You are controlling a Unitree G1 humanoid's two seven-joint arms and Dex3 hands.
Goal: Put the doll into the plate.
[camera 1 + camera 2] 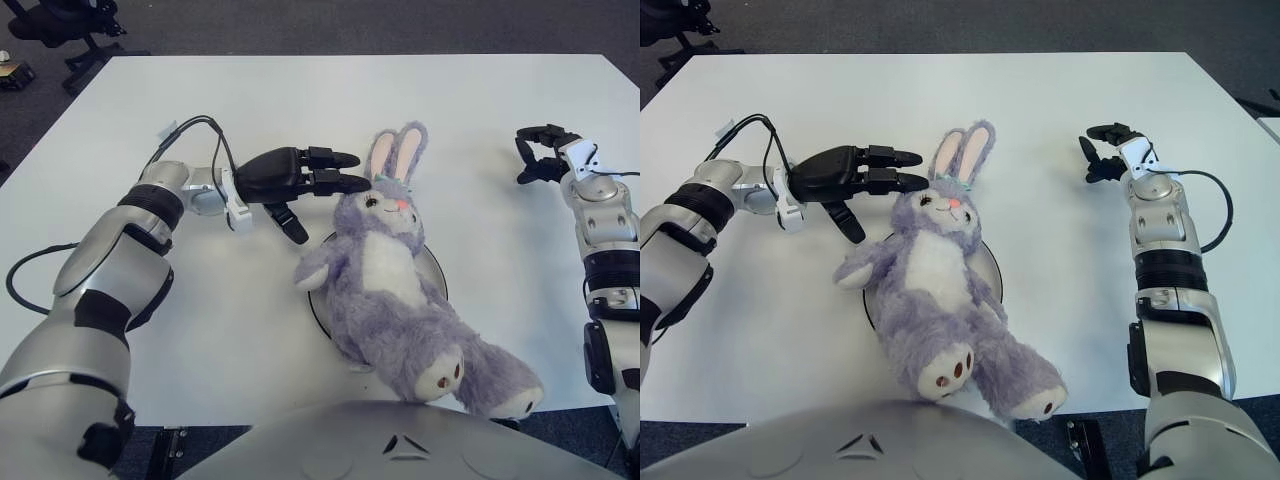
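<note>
The purple plush bunny doll (390,285) lies on its back across the dark-rimmed plate (434,262), its torso covering most of the dish, its ears pointing to the far side and its feet hanging past the near rim toward the near edge of the white surface (250,100). The left hand (300,180) sits just left of the doll's head, fingers stretched out and spread, fingertips (352,182) at or very near the base of the left ear, gripping nothing; whether they actually touch the fur cannot be told. The right hand (1108,150) shows well apart at the far right, fingers curled loosely and holding nothing. The placing looks essentially done, so the step in hand is likely the release and retreat. To do it well, the left hand should draw back to the left and slightly upward, without dragging across the ear, since soft plush snags and slides easily and a sideways brush could roll the doll off the rim. The legs overhang the plate on the near side, so any nudge should go toward the far side, not nearer.
</note>
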